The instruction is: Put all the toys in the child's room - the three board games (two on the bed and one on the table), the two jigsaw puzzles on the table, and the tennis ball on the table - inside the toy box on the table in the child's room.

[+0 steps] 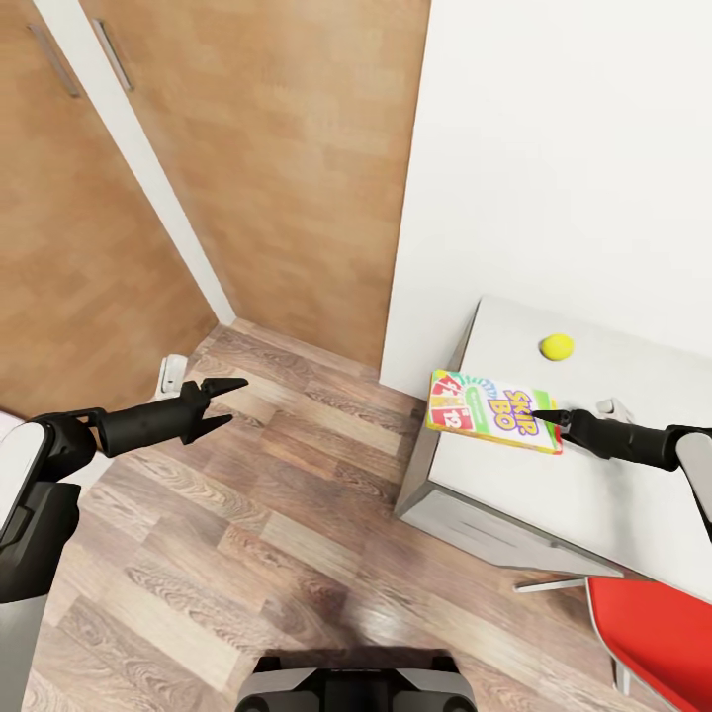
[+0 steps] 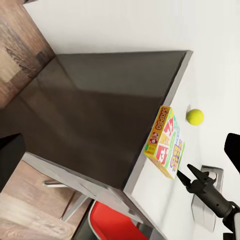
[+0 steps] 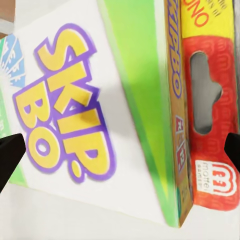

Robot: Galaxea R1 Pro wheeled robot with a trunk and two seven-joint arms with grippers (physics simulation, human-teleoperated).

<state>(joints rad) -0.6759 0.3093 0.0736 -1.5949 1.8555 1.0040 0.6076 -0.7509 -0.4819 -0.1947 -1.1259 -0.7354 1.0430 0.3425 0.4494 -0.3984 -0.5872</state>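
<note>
A Skip-Bo board game box lies flat at the white table's near-left edge, one corner slightly past it. My right gripper is at the box's right end, open; in the right wrist view its dark fingers stand wide apart with the box close in front. The yellow tennis ball rests farther back on the table, and shows again beside the box in the left wrist view. My left gripper hangs open and empty over the wood floor.
A small pale object sits on the table behind my right arm. A red chair stands at the table's near side. White wall backs the table; wooden doors lie to the left.
</note>
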